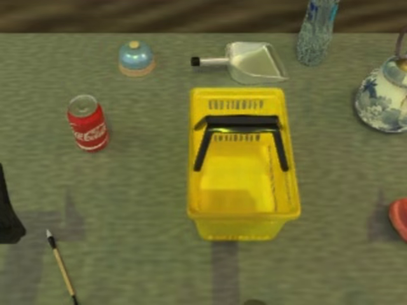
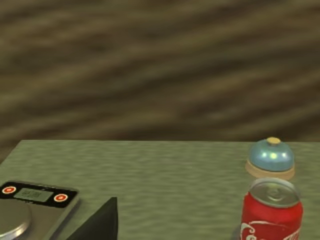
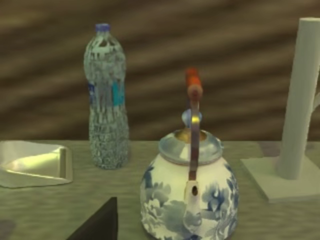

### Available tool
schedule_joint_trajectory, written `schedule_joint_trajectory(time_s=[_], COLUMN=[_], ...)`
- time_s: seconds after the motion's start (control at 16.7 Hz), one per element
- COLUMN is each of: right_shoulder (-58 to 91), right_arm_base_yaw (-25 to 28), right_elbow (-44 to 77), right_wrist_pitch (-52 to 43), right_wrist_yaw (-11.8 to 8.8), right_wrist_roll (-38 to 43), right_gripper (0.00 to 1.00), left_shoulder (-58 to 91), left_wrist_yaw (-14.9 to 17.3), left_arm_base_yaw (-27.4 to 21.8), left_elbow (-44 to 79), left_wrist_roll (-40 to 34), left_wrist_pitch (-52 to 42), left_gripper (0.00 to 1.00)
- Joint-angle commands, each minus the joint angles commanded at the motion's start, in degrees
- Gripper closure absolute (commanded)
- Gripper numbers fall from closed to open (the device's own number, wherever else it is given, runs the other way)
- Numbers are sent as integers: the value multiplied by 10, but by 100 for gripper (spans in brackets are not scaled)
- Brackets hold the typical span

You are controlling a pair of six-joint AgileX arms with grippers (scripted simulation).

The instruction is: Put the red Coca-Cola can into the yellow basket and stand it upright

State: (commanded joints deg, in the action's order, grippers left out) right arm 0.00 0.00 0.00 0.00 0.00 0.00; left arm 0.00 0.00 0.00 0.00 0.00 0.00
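I cannot tell how either arm's jaws stand; my left arm (image 1: 9,213) sits parked at the tabletop's left edge. The red Coca-Cola can (image 1: 88,122) stands upright on the tabletop (image 1: 146,190), well apart from the yellow basket (image 1: 242,166) at centre, near a blue bell (image 1: 136,58)

You had open tabletop (image 1: 146,190) between the red Coca-Cola can (image 1: 88,123), upright at left, and the yellow basket (image 1: 243,219) at centre. The basket's black handles (image 1: 240,124) crossed its far half, leaving the near half open from above. A bell (image 1: 136,58) stood beyond the can, a dustpan (image 1: 251,62) just behind the basket, a bottle (image 1: 316,30) and teapot (image 1: 383,96) at right, a brush (image 1: 62,267) near left.
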Motion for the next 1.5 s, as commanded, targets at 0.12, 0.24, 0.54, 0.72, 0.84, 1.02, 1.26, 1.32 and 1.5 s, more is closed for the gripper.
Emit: schedule_joint_trajectory(time_s=[0.12,0.24,0.54,0.72,0.84,1.02,1.26,1.32,1.5], right_shoulder=[0,0,0,0,0,0,0,0,0], right_arm_base_yaw=[0,0,0,0,0,0,0,0,0], right_elbow=[0,0,0,0,0,0,0,0,0], right_wrist_pitch=[0,0,0,0,0,0,0,0,0], right_wrist_yaw=[0,0,0,0,0,0,0,0,0], right_wrist_roll=[0,0,0,0,0,0,0,0,0], right_gripper=[0,0,0,0,0,0,0,0,0], left_shoulder=[0,17,153,285,388,555,790,849,1025], left_wrist_yaw=[0,2,13,20,26,32,35,35,30], left_arm_base_yaw=[0,-4,-28,-47,-59,-77,-92,-95,-99], left_elbow=[0,15,140,263,360,521,745,800,953], left_wrist_roll=[0,6,51,93,125,173,235,251,295], left_wrist_pitch=[0,-14,-120,-212,-279,-379,-503,-531,-610], left_gripper=[0,0,0,0,0,0,0,0,0])
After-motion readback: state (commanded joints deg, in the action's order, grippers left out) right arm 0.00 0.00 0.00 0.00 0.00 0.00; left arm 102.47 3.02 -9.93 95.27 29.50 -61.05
